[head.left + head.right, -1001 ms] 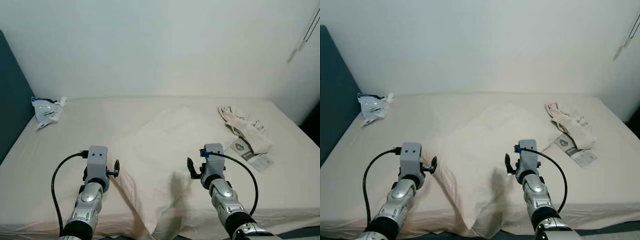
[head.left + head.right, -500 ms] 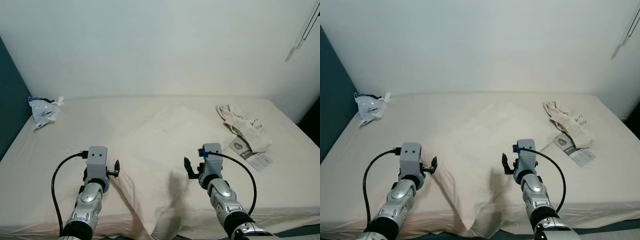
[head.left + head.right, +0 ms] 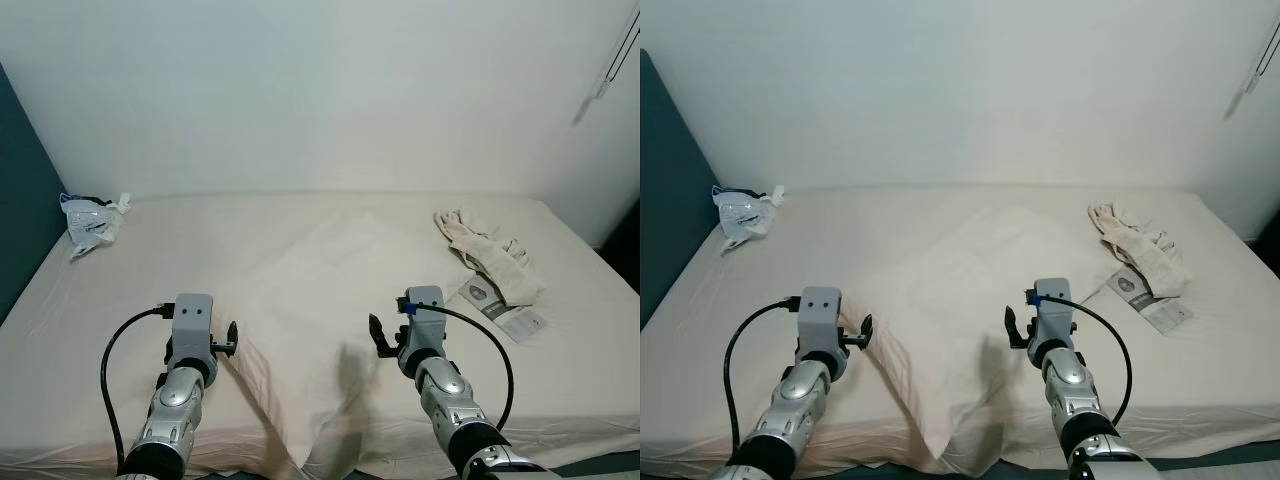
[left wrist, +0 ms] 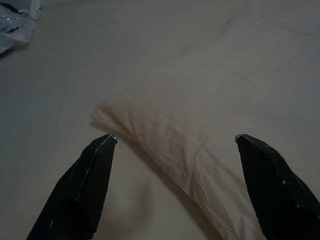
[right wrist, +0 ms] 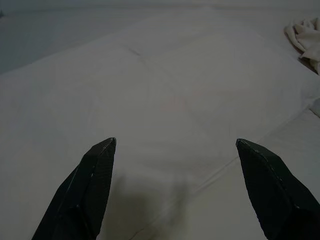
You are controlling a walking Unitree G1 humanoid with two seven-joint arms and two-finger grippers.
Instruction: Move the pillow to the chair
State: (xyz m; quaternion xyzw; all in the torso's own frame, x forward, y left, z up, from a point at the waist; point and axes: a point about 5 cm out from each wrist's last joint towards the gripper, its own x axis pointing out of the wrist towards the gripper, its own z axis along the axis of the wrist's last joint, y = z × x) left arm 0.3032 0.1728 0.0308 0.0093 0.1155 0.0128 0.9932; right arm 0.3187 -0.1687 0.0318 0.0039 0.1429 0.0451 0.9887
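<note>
A cream pillow (image 3: pixel 320 290) lies flat on the cream bed (image 3: pixel 150 270), one corner towards me. My left gripper (image 3: pixel 229 340) hovers at the pillow's near left edge. In the left wrist view its fingers (image 4: pixel 82 187) stand wide open, and the pillow's (image 4: pixel 170 135) rumpled edge lies between and ahead of them. My right gripper (image 3: pixel 378 336) hovers over the pillow's near right part. Its fingers (image 5: pixel 85 185) are also wide apart above the smooth pillow surface (image 5: pixel 165 100). Neither gripper holds anything.
A crumpled plastic bag (image 3: pixel 92 222) sits at the bed's far left by the teal headboard (image 3: pixel 15 210). A beige cloth (image 3: pixel 488 255) and a printed leaflet (image 3: pixel 500 305) lie on the right. A white wall (image 3: pixel 320 90) runs behind the bed.
The view has shifted slightly. The right gripper has edged a little to the left over the pillow. The left gripper stays where it was.
</note>
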